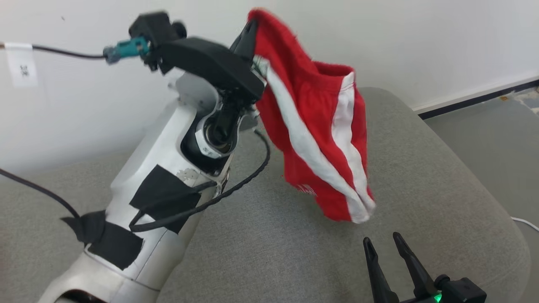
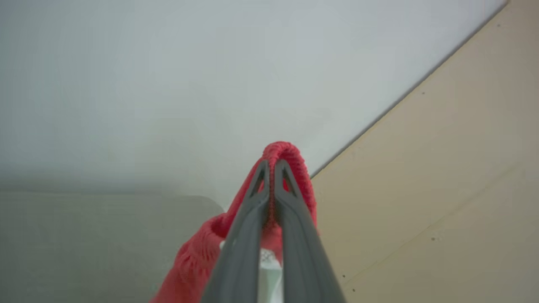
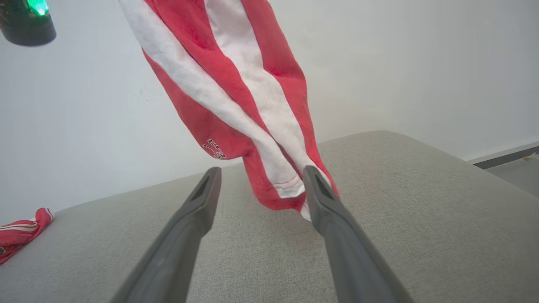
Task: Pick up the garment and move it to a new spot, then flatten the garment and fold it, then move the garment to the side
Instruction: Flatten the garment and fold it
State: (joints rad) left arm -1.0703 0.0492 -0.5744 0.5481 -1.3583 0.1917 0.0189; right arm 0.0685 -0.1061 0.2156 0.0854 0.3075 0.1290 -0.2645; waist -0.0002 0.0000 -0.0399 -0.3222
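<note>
Head view: the left hand [image 1: 252, 25] pinches the red shorts [image 1: 320, 105] aloft (white stripes) over a grey cushion [image 1: 421, 189]; the right hand [image 1: 381, 237] gapes open, empty.

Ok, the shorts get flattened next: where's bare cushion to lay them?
Bare: the grey cushion right of the hanging shorts, to its rounded edge, and the patch under them, ahead of the open right gripper. Crowded: the left, under the arm and cable of the left gripper. Another red garment lies at one edge.
</note>
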